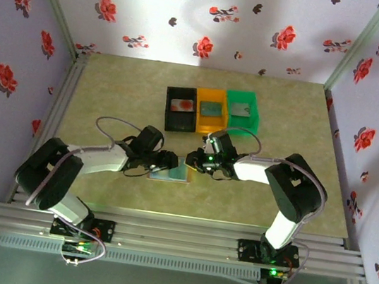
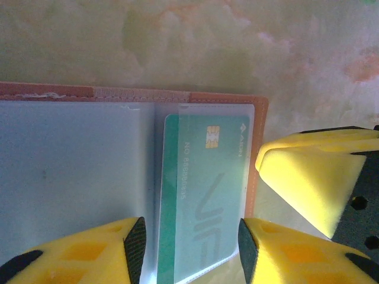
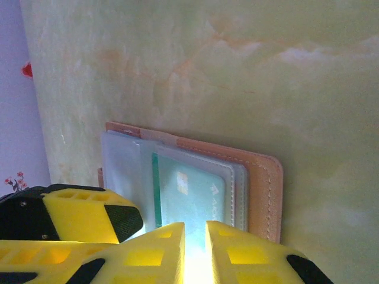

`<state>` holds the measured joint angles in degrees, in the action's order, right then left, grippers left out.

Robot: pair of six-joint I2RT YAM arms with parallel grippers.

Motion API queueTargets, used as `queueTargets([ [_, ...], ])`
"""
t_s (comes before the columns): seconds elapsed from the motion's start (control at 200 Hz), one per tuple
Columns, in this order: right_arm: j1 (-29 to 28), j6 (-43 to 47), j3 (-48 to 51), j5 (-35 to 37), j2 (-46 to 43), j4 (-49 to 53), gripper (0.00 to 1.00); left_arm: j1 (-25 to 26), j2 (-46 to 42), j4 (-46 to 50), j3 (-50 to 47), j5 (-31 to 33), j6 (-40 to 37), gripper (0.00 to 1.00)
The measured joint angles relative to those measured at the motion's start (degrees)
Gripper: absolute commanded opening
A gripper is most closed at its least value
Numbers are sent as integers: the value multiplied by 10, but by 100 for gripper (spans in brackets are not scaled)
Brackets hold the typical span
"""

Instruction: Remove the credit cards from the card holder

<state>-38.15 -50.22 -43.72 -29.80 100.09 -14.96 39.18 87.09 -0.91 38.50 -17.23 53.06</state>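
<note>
The card holder (image 1: 170, 174) lies open and flat on the table between my two grippers, with a pinkish-tan cover (image 3: 263, 189) and clear inner sleeves. A green credit card (image 2: 201, 195) with a gold chip sits inside the right sleeve. My left gripper (image 2: 191, 248) is open, and its black pads (image 2: 135, 248) stand on either side of that sleeve. My right gripper (image 3: 195, 245) is shut to a narrow slit, and its tips are at the holder's right edge. One of the right gripper's yellow fingers (image 2: 314, 183) stands by the holder's right edge.
Behind the holder stand a black bin (image 1: 168, 117), an orange bin (image 1: 213, 125) and a green bin (image 1: 242, 125) in a row, each with a card lying in it. Flowered walls close off the table on three sides.
</note>
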Motion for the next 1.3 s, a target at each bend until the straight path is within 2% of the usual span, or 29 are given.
queueTargets([
  [0.7,0,0,7,0,9,-7,15,1,28,-16,0,0,-3,37],
  [1.3,0,-15,16,0,18,-37,14,3,30,-33,-9,0,-5,24],
])
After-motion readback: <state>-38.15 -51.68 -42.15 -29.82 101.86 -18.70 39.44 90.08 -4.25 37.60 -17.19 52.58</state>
